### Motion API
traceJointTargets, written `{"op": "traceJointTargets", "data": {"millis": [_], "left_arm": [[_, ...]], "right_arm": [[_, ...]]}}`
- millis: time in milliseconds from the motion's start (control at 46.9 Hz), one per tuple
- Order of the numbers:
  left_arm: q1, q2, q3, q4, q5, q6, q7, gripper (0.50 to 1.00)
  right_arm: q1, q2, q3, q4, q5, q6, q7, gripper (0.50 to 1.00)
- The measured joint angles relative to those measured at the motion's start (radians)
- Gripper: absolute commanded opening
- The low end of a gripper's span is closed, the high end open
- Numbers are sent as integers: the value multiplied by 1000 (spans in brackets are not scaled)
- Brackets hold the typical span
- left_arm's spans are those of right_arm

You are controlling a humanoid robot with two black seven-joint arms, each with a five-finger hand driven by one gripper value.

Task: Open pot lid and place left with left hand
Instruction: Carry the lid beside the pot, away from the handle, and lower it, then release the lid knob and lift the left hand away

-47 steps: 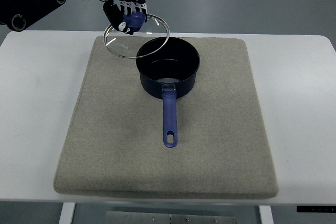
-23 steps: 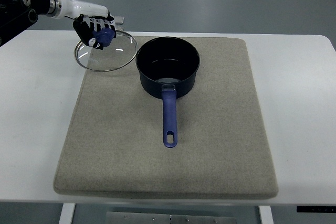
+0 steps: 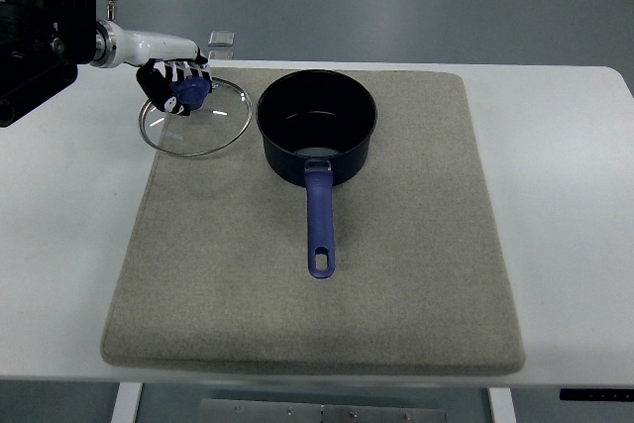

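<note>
The left hand (image 3: 176,84) reaches in from the upper left edge of the picture, over the far left part of the desk (image 3: 59,245). Its fingers (image 3: 188,73) are curled down around the blue knob (image 3: 192,93) of the glass lid (image 3: 195,116) and have hold of it. The lid is off the pot (image 3: 317,126) and lies to the pot's left, near the far left corner of the grey mat (image 3: 396,274). Most of the lid is over the mat, while its left rim reaches past the mat's left edge over the bare white desk. Whether the lid rests flat on the mat or is held just above it cannot be told from this view. The lid's right rim is just beside the pot's wall; whether the two touch is not clear.

The pot is dark blue, stands upright and open on the far half of the mat, a little left of the mat's middle line. Its inside is dark and shiny. Its blue handle (image 3: 319,220) points toward the near edge of the desk and ends near the middle of the mat, with a hanging hole at the tip.

The mat covers most of the desk, leaving white strips along the left and right sides. A small pale object (image 3: 222,39) shows just past the far edge of the desk, behind the hand; what it is cannot be told.
</note>
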Motion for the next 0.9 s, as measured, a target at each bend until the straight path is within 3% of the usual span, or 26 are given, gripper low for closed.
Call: {"op": "traceJointTargets", "data": {"millis": [85,192,469,746,896], "left_arm": [[9,-5,0,1,0,11,0,921],[10,-6,0,1,-2,13,1,990],[26,-8,-13,2,-34,37,2,992],[69,-12,-14,3,-224,242,1,992],[81,-12,-13,3,-359,282,1,992]], "right_arm": [[0,0,0,0,0,0,0,917],[0,0,0,0,0,0,0,917],[0,0,0,0,0,0,0,917],[0,0,0,0,0,0,0,917],[0,0,0,0,0,0,0,917]]}}
